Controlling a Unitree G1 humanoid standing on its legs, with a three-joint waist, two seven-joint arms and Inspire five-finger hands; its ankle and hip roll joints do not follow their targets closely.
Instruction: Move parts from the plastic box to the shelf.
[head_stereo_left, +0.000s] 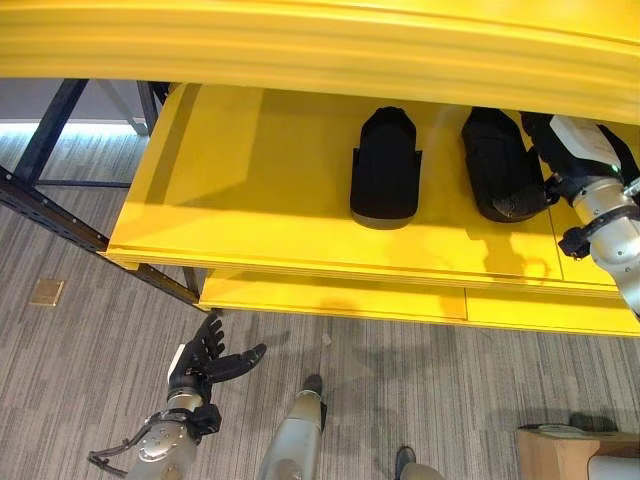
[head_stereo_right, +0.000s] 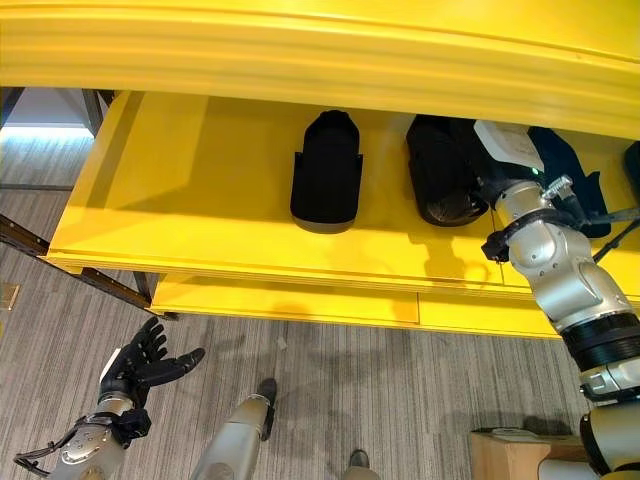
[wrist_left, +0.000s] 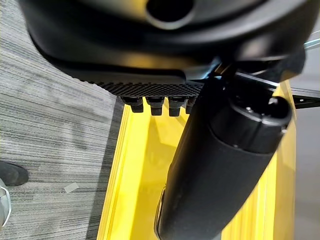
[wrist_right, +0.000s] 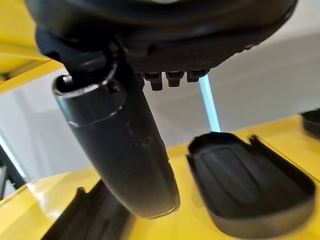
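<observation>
Low over the grey carpeted floor (head_stereo_left: 100, 340), nearest the camera, the left hand (head_stereo_left: 205, 362) hangs with fingers spread and relaxed, holding nothing. Beyond it, a yellow shelf (head_stereo_left: 240, 200) carries several black parts: one black part (head_stereo_left: 385, 165) lies alone near the middle, well apart from the left hand, and a second black part (head_stereo_left: 497, 160) lies just beside it. Farther along, the right hand (head_stereo_right: 490, 180) reaches onto the shelf at the second part; it is not gripping
</observation>
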